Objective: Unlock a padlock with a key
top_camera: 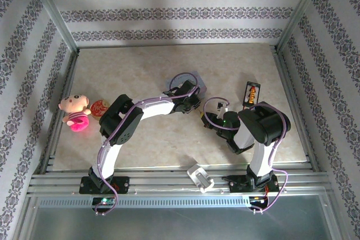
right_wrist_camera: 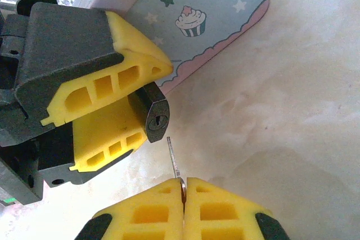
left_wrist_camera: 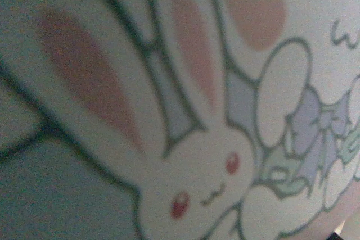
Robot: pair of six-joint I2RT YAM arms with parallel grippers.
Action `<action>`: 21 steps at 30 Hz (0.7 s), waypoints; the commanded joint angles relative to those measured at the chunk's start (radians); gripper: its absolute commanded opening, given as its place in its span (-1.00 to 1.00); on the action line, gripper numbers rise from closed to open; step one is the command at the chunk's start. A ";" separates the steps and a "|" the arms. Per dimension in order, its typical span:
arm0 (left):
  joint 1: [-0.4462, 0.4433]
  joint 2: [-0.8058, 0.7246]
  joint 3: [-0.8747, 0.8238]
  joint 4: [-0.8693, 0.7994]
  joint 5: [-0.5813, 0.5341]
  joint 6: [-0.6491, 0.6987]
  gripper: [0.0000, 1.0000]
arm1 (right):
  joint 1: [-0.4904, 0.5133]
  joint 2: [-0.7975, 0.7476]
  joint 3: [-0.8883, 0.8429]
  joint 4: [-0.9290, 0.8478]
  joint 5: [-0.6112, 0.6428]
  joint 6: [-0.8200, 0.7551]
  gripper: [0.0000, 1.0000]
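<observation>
In the right wrist view, my left gripper's yellow fingers (right_wrist_camera: 107,82) are shut on the small black padlock (right_wrist_camera: 154,117). Its keyhole end faces the camera. My right gripper (right_wrist_camera: 183,184) is shut on the thin key (right_wrist_camera: 173,158), whose blade points up. The blade tip stands just below and to the right of the keyhole, a short gap away. From above, the left gripper (top_camera: 190,103) and the right gripper (top_camera: 207,117) meet near the table's middle. The padlock's shackle is hidden between the left fingers.
The pale blue cartoon tin (right_wrist_camera: 214,9) lies right behind the padlock, and its rabbit print (left_wrist_camera: 197,184) is very close to the left wrist camera. A pink plush doll (top_camera: 76,112) sits at the left, a black packet (top_camera: 252,94) at the right and a white boxy piece (top_camera: 201,177) on the near rail.
</observation>
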 commanded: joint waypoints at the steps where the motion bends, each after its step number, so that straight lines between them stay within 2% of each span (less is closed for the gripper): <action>1: 0.012 -0.018 -0.018 0.020 0.042 -0.037 -1.00 | 0.008 -0.007 -0.009 0.030 0.023 -0.026 -1.00; 21: 0.012 -0.005 -0.022 0.033 0.060 -0.039 -1.00 | -0.011 -0.032 0.028 0.030 0.014 -0.021 -1.00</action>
